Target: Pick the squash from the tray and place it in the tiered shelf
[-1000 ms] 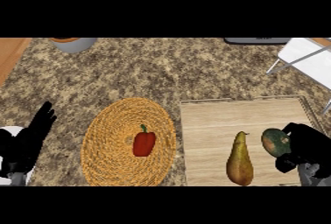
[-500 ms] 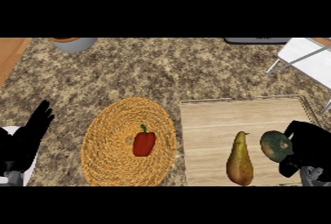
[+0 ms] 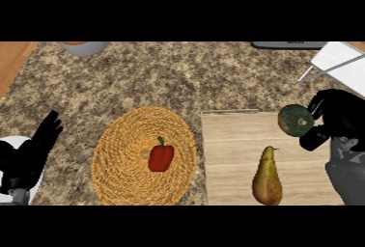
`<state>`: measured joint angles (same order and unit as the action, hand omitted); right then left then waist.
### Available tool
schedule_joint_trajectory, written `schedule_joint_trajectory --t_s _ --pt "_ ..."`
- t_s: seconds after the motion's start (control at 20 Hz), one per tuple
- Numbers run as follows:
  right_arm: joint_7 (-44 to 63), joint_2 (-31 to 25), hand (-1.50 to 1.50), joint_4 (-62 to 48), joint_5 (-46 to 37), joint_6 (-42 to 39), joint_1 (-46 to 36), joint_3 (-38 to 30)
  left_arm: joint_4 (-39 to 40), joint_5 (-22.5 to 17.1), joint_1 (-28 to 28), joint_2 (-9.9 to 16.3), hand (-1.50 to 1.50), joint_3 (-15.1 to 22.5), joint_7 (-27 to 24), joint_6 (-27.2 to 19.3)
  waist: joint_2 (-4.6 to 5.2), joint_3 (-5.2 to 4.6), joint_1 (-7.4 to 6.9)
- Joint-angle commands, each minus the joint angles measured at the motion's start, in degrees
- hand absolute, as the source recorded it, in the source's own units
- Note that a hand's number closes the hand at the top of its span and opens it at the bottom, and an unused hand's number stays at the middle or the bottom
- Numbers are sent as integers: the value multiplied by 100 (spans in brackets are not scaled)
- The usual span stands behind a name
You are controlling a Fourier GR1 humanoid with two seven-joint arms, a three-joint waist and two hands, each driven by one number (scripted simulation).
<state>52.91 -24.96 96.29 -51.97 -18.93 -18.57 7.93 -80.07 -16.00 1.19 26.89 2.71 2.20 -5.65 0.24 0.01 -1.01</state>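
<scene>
The squash (image 3: pixel 296 120), dark green with a pale stem end, sits in the right hand (image 3: pixel 339 120), whose black fingers curl round its far side above the right part of the wooden tray (image 3: pixel 235 144). Whether it clears the tray's surface is hard to judge from this steep angle. A pear (image 3: pixel 266 178) lies on the tray below it, stem pointing away from the robot. Just left of the tray, a woven mat (image 3: pixel 121 159) carries a red pepper (image 3: pixel 161 157). The white shelf (image 3: pixel 342 60) shows at the upper right corner. The left hand (image 3: pixel 35 149) rests at the left edge, fingers straight and relaxed, holding nothing.
</scene>
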Motion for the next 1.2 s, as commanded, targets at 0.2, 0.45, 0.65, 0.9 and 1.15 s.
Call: schedule_joint_trajectory --t_s 0.2,0.45,0.65,0.9,1.15 --pt "-313 196 150 -642 238 649 -1224 -893 120 -80 92 6 0 -292 -205 266 -17 -2 39" --pt "391 469 150 512 865 349 -1465 -1444 128 36 -62 -20 0 -285 6 157 -42 -4 116" --pt "1016 487 150 1566 981 112 -1656 -1653 205 152 -63 -86 0 -285 7 109 -54 -6 149" --pt "1654 84 150 1811 1111 -565 -2543 -1868 132 199 83 -238 0 -265 -41 205 -53 -9 118" --pt "1227 -153 150 1485 806 -120 -2657 -2059 320 349 -221 -140 0 -433 -12 288 -31 -6 96"
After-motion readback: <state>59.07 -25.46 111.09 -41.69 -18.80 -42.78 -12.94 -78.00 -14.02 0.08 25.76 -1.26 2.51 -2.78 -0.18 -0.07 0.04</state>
